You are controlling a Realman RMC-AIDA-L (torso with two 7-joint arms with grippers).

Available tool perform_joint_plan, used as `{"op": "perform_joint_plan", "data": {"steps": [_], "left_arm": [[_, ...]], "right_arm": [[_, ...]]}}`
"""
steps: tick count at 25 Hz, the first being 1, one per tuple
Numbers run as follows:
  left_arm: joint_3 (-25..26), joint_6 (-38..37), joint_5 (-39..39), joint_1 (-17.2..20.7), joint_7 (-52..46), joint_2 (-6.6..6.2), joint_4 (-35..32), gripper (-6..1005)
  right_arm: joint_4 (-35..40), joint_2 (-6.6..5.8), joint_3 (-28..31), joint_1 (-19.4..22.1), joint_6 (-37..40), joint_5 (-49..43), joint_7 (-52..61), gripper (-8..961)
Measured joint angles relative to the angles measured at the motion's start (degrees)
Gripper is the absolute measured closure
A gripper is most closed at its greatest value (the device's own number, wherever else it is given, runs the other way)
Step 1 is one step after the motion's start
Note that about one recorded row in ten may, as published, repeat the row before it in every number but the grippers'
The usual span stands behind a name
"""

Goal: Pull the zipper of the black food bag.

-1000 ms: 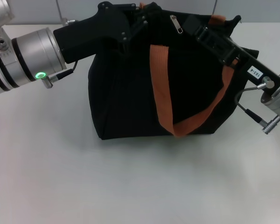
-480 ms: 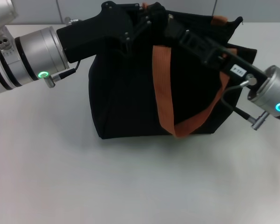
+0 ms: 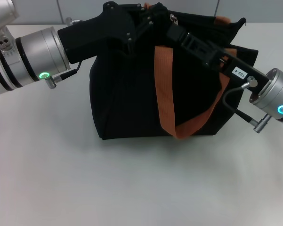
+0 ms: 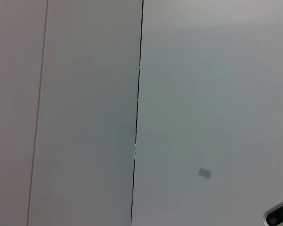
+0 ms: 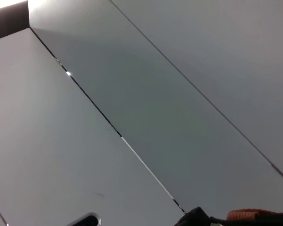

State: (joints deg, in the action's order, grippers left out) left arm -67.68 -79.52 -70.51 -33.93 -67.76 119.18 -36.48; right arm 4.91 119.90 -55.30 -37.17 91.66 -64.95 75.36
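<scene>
Along the far top edge of the large boxy black fabric food bag (image 3: 132, 94) with orange-brown straps, both black grippers crowding the small silver zipper tab (image 3: 174, 19), finger states impossible to tell; likely slipping off, or dragging the soft bag sideways.

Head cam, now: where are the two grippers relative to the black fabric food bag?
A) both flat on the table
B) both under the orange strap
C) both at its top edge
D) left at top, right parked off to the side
C: the left gripper and right gripper both meet at the top edge of the black fabric food bag, near the small silver metal zipper pull.
</scene>
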Motion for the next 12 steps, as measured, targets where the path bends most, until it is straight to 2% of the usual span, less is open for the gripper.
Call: {"op": "perform_joint_plan", "data": {"steps": [7, 12], "left_arm": [[0.0, 0.0, 0.0, 0.0, 0.0, -0.01, 0.0, 927], [-0.2, -0.2, 0.1, 0.1, 0.0, -0.01, 0.0, 926]], "right_arm": [[0.0, -0.02, 0.0, -0.2, -0.2, 0.1, 2.5, 583], [0.2, -0.03, -0.5, -0.4, -0.3, 0.1, 3.0, 668]]}}
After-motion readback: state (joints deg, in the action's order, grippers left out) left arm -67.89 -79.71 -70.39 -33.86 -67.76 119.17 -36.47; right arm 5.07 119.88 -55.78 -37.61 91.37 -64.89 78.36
